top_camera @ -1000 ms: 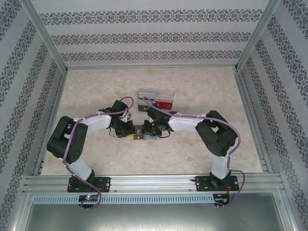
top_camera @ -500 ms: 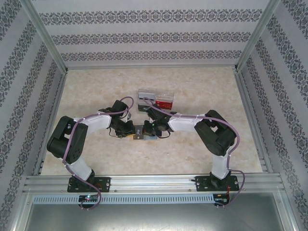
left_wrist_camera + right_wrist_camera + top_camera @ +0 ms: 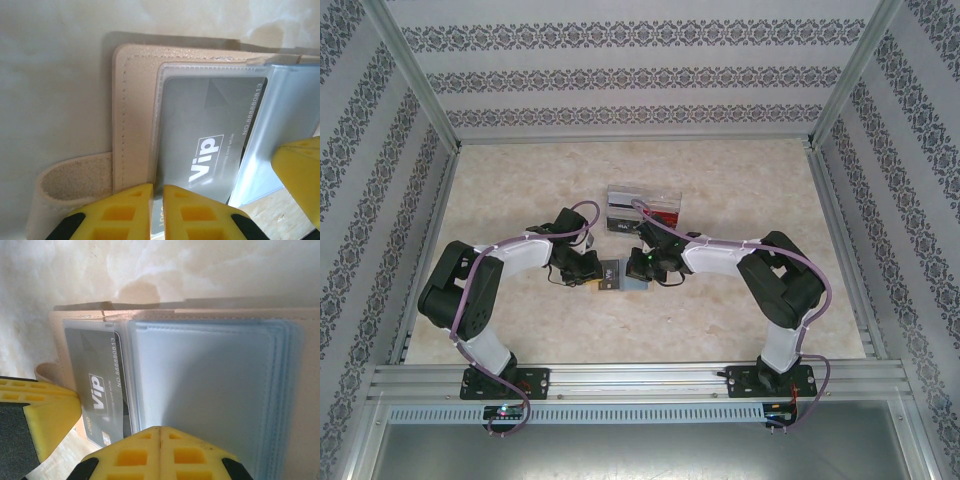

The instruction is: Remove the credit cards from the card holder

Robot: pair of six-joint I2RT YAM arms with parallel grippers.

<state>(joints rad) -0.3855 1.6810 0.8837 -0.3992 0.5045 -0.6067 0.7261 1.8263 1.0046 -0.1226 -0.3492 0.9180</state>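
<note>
The card holder (image 3: 618, 275) lies open on the table between my two grippers. Its tan cover (image 3: 135, 100) has a strap loop (image 3: 70, 180) at the left. A grey credit card marked "Vip" (image 3: 210, 125) sits in a clear sleeve inside. My left gripper (image 3: 158, 187) has its yellow fingers almost together, a thin slit between them, tips down over the card's lower edge. My right gripper (image 3: 160, 429) is nearly shut, fingers almost touching, over the stack of blue-grey sleeves (image 3: 210, 385). The grey card (image 3: 95, 365) lies to their left.
A clear plastic tray (image 3: 643, 208) stands just behind the grippers, with a red thing (image 3: 663, 213) and a dark one inside. Patterned walls enclose the marble table on three sides. The left gripper's yellow finger (image 3: 40, 415) shows beside the holder.
My right gripper's fingers have closed almost fully. The right arm has shifted a little to the right, and the holder lies opened wider. The left arm has not moved.
</note>
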